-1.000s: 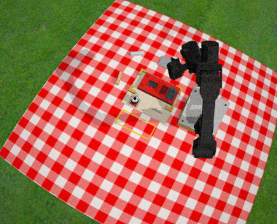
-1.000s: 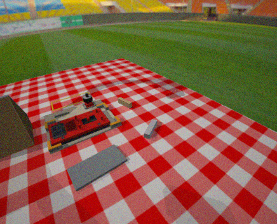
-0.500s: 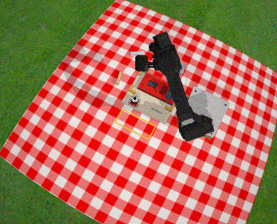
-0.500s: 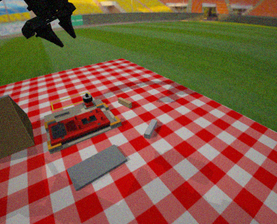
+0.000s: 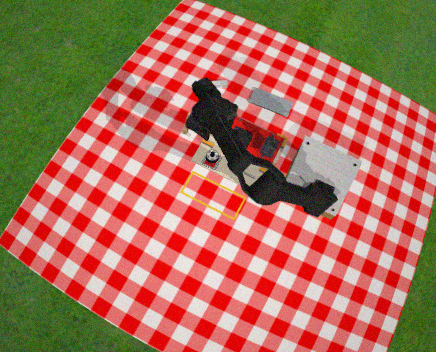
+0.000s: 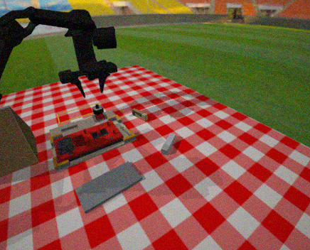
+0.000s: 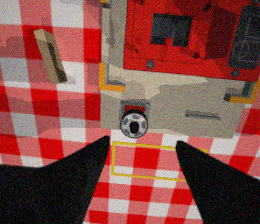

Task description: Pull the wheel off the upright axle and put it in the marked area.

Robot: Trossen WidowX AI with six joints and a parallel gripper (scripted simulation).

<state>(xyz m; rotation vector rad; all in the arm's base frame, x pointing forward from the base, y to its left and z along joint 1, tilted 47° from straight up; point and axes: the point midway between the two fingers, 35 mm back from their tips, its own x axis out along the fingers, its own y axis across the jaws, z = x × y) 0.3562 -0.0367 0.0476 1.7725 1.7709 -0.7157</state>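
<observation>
The wheel (image 5: 212, 156) (image 6: 97, 109) (image 7: 134, 124), silvery with a dark rim, sits on the upright axle, whose dark tip shows at its centre. It stands over a small red patch at the edge of the beige base plate (image 5: 223, 171) (image 7: 165, 105). The marked area, a thin yellow outline (image 5: 187, 182) (image 6: 57, 118) (image 7: 113, 159), lies on the cloth beside that plate. My gripper (image 6: 93, 94) (image 7: 142, 142) is open and empty, fingers pointing down, above the table and higher than the wheel. In the top view the arm hides the fingers.
A red board (image 6: 91, 137) (image 7: 165, 55) with dark parts lies on the base plate between orange corners. A wooden block (image 6: 139, 114) (image 7: 51, 56), a grey bar (image 6: 169, 143) and a grey slab (image 5: 270, 102) (image 6: 109, 186) lie around it. A large brown box (image 6: 9, 143) stands near the arm.
</observation>
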